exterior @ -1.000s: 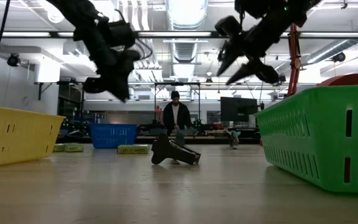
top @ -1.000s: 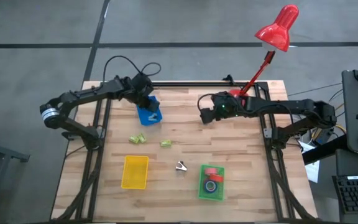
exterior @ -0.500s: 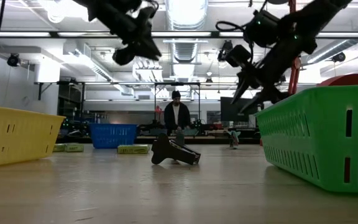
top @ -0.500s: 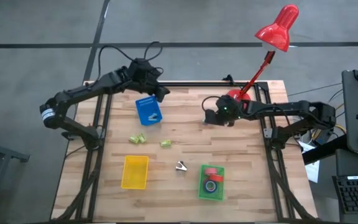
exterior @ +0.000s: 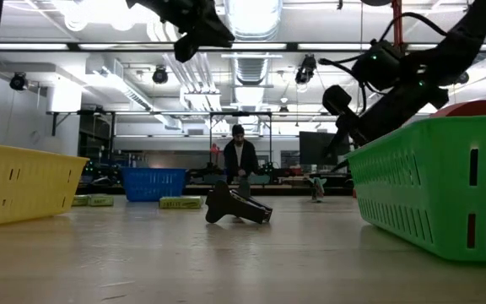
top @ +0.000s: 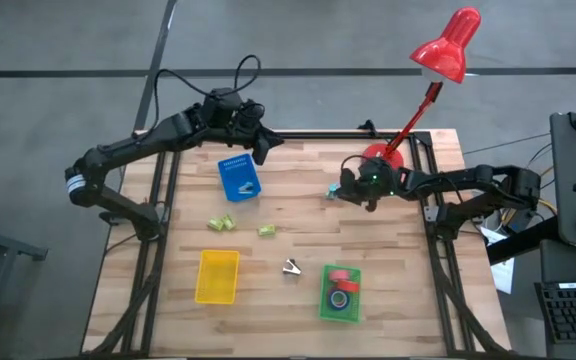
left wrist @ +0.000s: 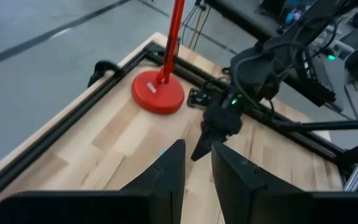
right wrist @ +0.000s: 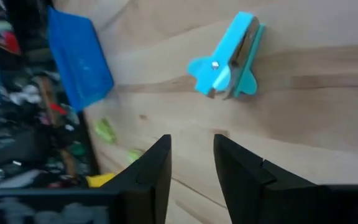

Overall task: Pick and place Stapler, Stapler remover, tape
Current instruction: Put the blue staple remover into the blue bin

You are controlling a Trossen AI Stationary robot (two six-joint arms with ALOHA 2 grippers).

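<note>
Light butcher-block wood makes up the whole surface (top: 298,215), and the sorting layout on it is pretty obvious: three coloured trays, one per kind of item. The green tray (top: 325,300) near the front edge holds the tape (top: 340,276), a red roll with a blue one next to it. The blue tray (top: 230,178) at the back has something lying in it, can't make out what. The yellow tray (top: 217,276) looks empty.

The right gripper (top: 343,190) hangs low near the red lamp base (top: 378,154), jaws parted with nothing between them, right over a small cyan stapler remover (right wrist: 227,59) lying flat on the wood. My guess is it's lining up a grab on that one.

The left gripper (top: 264,146) is raised at the back edge behind the blue tray, jaws a narrow gap apart and empty, probably just parked out of the way.

Loose stuff not yet sorted: some yellow-green pieces (top: 221,225) mid-surface and a dark stapler (exterior: 236,206) remover just beside the green tray.

No brands or readable text anywhere that I can spot.
</note>
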